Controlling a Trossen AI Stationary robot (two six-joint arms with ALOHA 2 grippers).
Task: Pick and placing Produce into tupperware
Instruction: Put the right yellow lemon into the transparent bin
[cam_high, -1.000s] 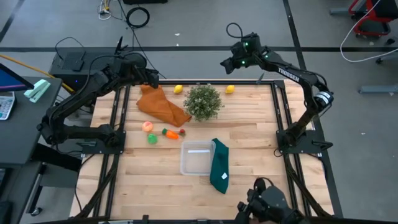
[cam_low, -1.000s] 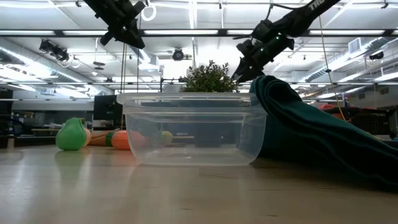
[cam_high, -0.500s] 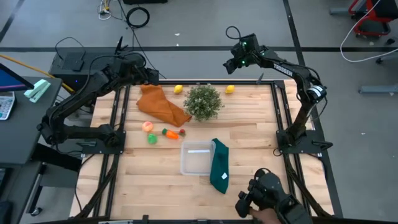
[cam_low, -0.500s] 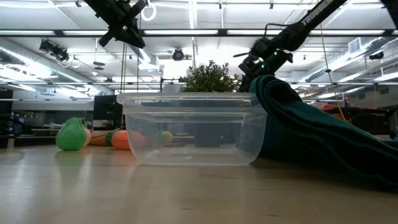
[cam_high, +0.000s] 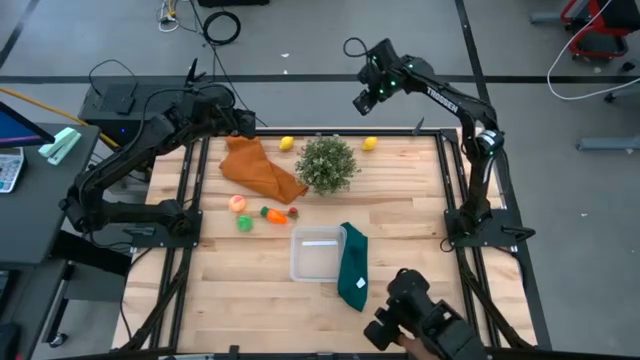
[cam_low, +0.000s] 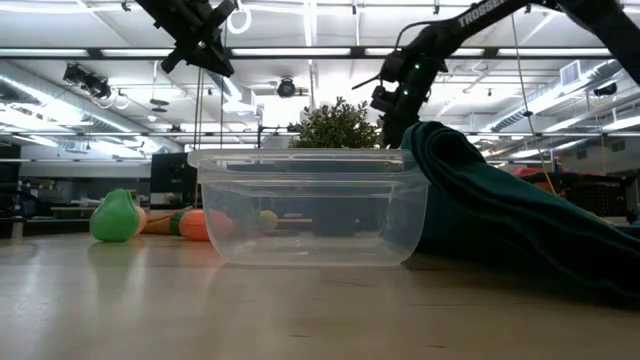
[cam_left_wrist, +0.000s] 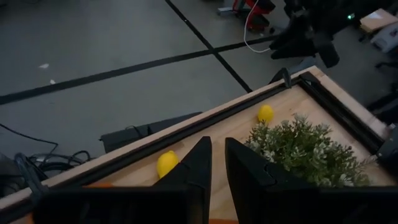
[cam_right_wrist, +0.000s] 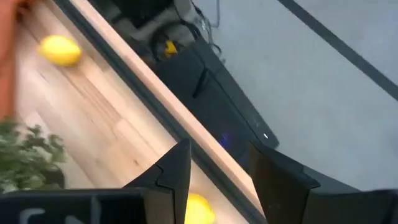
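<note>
Two yellow lemons (cam_high: 287, 143) (cam_high: 370, 143) lie near the table's far edge, either side of a potted plant (cam_high: 327, 163). A pink peach (cam_high: 238, 203), a green fruit (cam_high: 245, 223), an orange carrot (cam_high: 272, 214) and a small red piece (cam_high: 294, 212) lie mid-left. The clear tupperware (cam_high: 295, 256) stands near the middle with no produce in it. My right gripper (cam_high: 362, 100) hangs open high over the far edge. In its wrist view it (cam_right_wrist: 217, 168) looks down on both lemons (cam_right_wrist: 198, 210). My left gripper (cam_left_wrist: 217, 165) hovers almost shut above the far left corner.
An orange cloth (cam_high: 262, 170) lies left of the plant. A dark green cloth (cam_high: 352, 265) lies against the tupperware's right side. A person holds a dark device (cam_high: 420, 318) at the near edge. Bare wood shows on the table's right half.
My right gripper has shifted a little toward the table's left above the far edge and has tipped more steeply downward. The dark device at the near edge has moved left and farther onto the table.
</note>
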